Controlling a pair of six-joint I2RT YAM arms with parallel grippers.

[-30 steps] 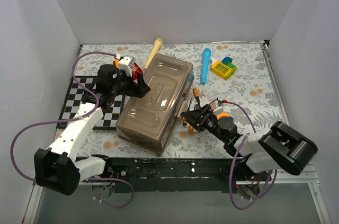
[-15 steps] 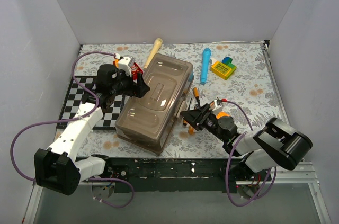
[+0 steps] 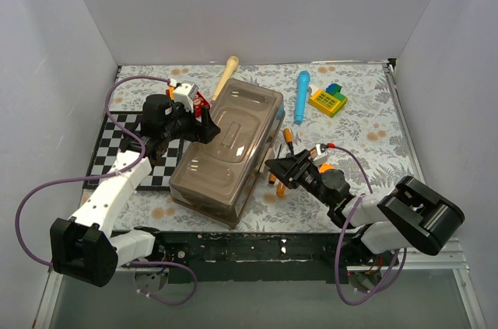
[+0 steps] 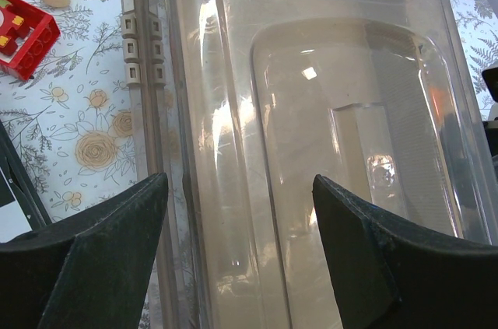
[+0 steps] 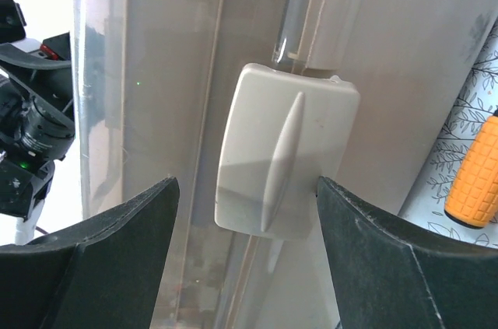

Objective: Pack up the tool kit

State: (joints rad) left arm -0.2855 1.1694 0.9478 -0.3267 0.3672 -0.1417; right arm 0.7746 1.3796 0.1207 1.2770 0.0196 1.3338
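Note:
The tool kit's grey-brown translucent toolbox (image 3: 229, 150) lies closed, diagonal across the table. My left gripper (image 3: 208, 128) hovers open over its lid (image 4: 342, 111), fingers spread wide with only lid surface between them (image 4: 239, 189). My right gripper (image 3: 274, 166) is at the box's right side, open around the pale latch (image 5: 284, 162). Its right finger (image 5: 373, 243) touches the latch edge and the left finger stands apart. Small orange-handled screwdrivers (image 3: 288, 138) (image 3: 280, 187) lie on the cloth beside the box; one orange handle (image 5: 476, 181) shows in the right wrist view.
A blue cylindrical tool (image 3: 300, 96) and a yellow toy block (image 3: 327, 99) lie at the back right. A wooden handle (image 3: 226, 76) and a red block (image 4: 23, 41) sit behind the box. A checkered mat (image 3: 117, 150) covers the left side.
My right gripper has narrowed slightly and edged closer to the box's latch. The left arm and the toolbox have not moved.

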